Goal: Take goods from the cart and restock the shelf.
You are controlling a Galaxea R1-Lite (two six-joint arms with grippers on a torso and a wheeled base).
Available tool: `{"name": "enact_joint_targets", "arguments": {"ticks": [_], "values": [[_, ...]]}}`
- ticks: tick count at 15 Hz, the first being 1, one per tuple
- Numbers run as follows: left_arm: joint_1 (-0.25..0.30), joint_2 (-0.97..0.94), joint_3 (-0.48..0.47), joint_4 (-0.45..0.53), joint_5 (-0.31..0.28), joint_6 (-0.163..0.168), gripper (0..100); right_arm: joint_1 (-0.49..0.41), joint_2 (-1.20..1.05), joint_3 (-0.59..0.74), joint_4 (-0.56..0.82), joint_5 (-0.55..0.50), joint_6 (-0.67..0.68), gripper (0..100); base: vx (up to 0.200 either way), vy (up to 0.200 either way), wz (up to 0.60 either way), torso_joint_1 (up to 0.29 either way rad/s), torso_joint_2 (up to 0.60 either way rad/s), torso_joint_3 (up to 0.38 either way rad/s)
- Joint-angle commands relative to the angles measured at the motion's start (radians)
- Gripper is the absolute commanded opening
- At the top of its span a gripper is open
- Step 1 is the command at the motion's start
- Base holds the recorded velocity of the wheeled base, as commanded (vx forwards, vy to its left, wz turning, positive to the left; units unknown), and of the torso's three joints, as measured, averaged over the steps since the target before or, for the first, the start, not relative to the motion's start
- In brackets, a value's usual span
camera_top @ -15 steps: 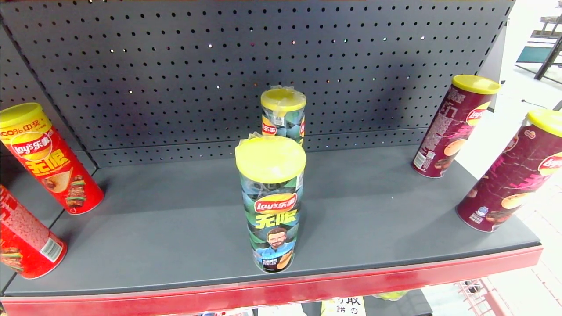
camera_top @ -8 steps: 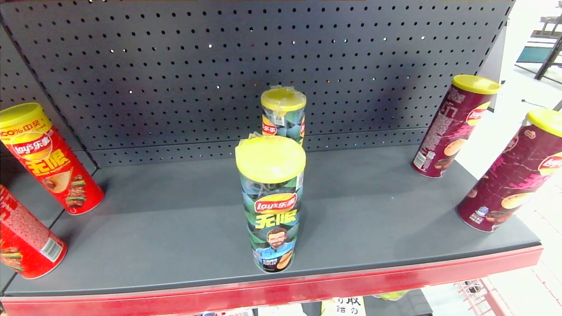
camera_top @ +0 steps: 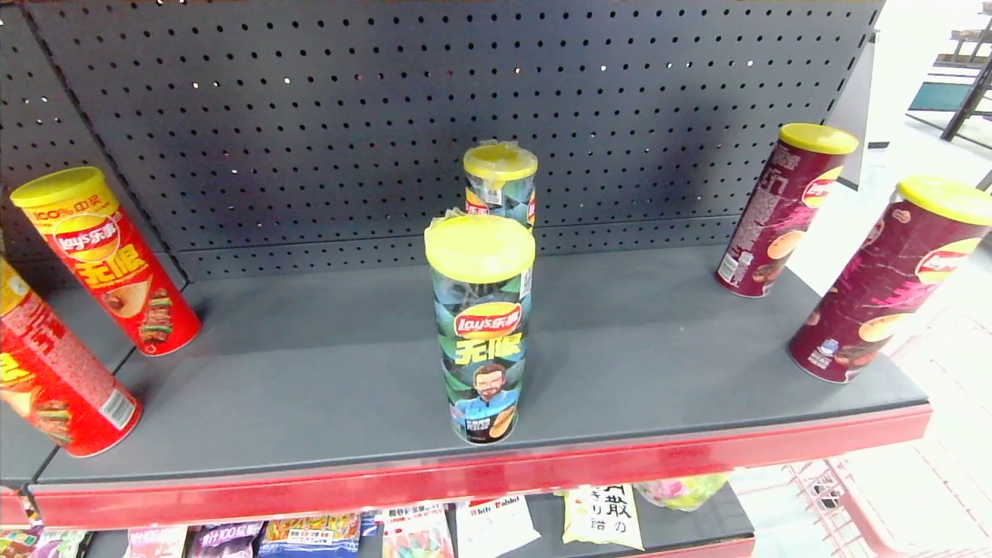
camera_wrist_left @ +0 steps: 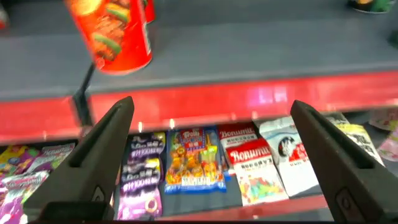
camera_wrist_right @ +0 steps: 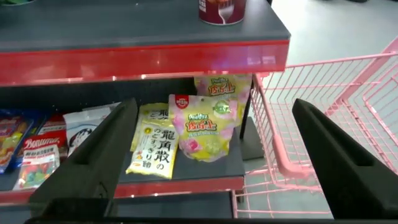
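Since a second ago the whole head view has slid, so the camera has moved and not the stock: the cans keep their places relative to one another, and a row of snack bags [camera_top: 496,527] on the lower shelf now shows under the red front strip [camera_top: 465,477]. Starting at the left, the left gripper [camera_wrist_left: 211,106] hangs in front of that strip with its fingers spread wide and nothing between them. Two red cans [camera_top: 108,260] stand at the left end of the shelf [camera_top: 310,372]. A green can [camera_top: 482,333] stands at the middle of the front edge, with a second green can [camera_top: 500,182] behind it near the back edge. Two maroon cans [camera_top: 783,209] stand at the right end, one near the back edge and the other near the front right corner. The right gripper [camera_wrist_right: 214,102] is likewise spread and empty, facing the lower shelf. The pink cart [camera_wrist_right: 323,106] stands just beyond the shelf's right end; whether it holds goods I cannot tell. With both grippers free and wide bare stretches between the cans, this looks like the gap between placements, and the next reach probably goes to the cart.
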Motion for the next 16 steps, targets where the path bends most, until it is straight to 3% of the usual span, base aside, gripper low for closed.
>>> {"name": "enact_joint_targets", "arguments": {"ticks": [1,3,6,16], "values": [[0.0,0.001,0.0,0.0,0.001,-0.001,100,0.0,-0.002,0.0,0.0,0.001,-0.002,100,0.0,0.0,0.0,0.0,0.0,0.0],[0.0,0.001,0.0,0.0,0.0,-0.001,100,0.0,-0.002,-0.002,0.0,0.001,-0.004,100,0.0,0.0,0.0,0.0,0.0,0.0],[0.0,0.001,0.0,0.0,0.0,-0.001,100,0.0,-0.002,0.0,0.0,0.001,0.001,100,0.0,0.0,0.6,0.003,0.0,0.005],[0.0,0.001,0.0,0.0,0.001,-0.001,100,0.0,-0.002,0.0,0.0,0.004,0.001,100,0.0,0.0,0.0,0.0,0.0,0.0]]}}
